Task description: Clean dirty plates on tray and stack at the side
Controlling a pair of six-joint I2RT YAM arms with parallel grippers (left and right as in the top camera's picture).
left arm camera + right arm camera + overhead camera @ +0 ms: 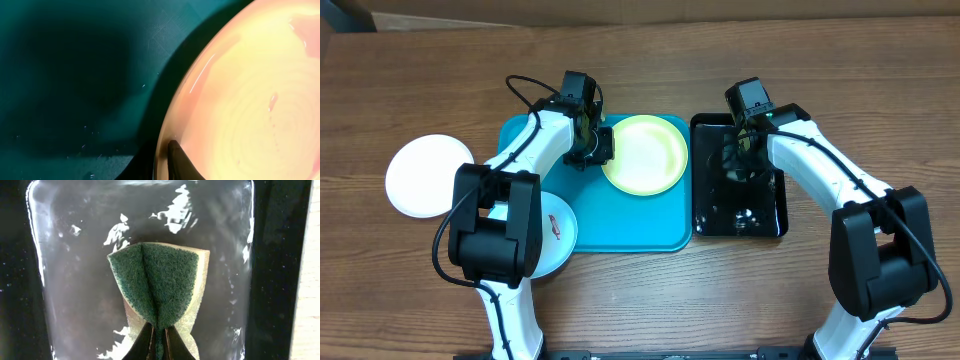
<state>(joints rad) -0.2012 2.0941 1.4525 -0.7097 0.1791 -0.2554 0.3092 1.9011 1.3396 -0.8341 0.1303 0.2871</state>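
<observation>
Nearest overhead, my left arm [495,225] hides part of the pale blue plate [560,228]. My left hand [592,145] meets the yellow-green plate [645,153] on the turquoise tray [620,238], and the white plate [420,175] lies aside on the desk [640,60]. Left wrist: a fingertip [177,162] at the plate's rim, but I cannot tell the grip. Right wrist: my right hand [158,330] pinches a sponge [160,280] over the black tray [75,290].

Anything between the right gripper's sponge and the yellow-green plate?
Nothing visible. The right gripper holds the sponge over the black tray; the yellow-green plate lies uncovered on the turquoise tray alongside, left gripper at its far rim.
</observation>
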